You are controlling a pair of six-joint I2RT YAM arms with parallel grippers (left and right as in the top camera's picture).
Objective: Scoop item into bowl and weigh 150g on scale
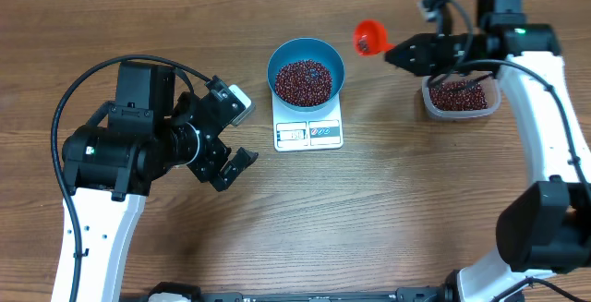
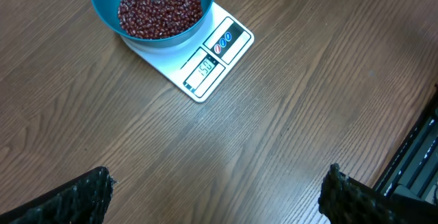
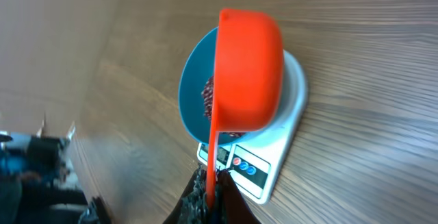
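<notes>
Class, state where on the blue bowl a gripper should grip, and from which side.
Probably the bowl rim, pinched from above on its left side, one finger inside: the wall is thin, the beans sit below it, and the whole bowl looks wide.

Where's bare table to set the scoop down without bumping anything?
The widest bare table lies below the scale and tub, to the right of the left gripper. A narrower strip runs between bowl and tub. It is crowded around the tub, under the right gripper holding the scoop.
</notes>
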